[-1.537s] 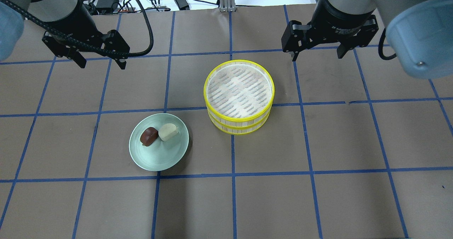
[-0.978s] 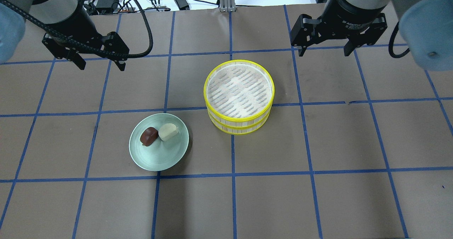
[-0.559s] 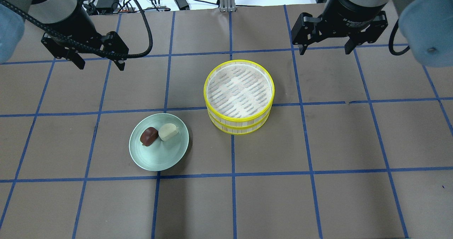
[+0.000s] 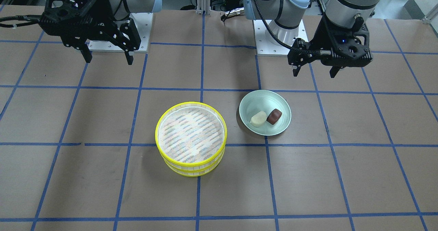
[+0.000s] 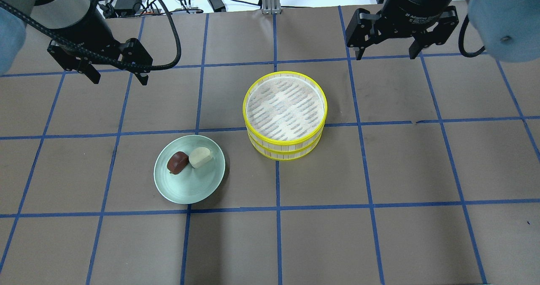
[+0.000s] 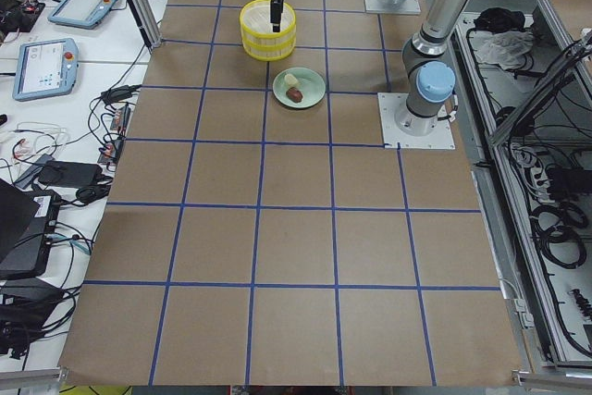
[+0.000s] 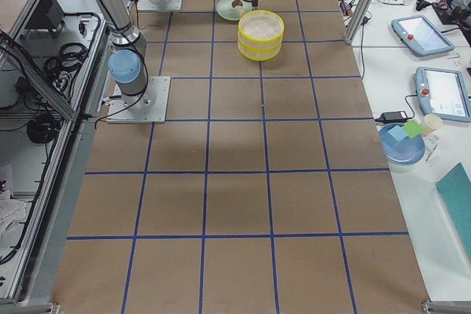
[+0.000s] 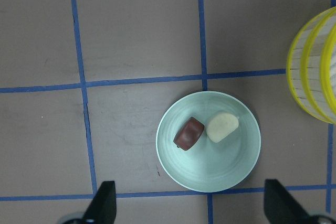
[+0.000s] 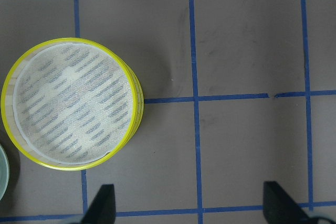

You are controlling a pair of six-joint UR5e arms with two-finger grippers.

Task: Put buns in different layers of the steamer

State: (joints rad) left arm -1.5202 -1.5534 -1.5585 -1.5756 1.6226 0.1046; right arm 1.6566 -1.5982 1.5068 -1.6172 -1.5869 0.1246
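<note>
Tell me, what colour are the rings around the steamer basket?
Bright yellow. The steamer has yellow rims around pale slatted sides, clearest in the overhead exterior view.

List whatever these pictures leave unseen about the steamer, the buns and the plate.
- Lower layer of the steamer: its inside is hidden in every view by the top layer stacked on it.
- The steamer in the left wrist view: cut off by the right edge.
- The plate in the right wrist view: only a sliver shows at the left edge.
- The cream bun and the brown bun in both side views: too small for any detail.
</note>
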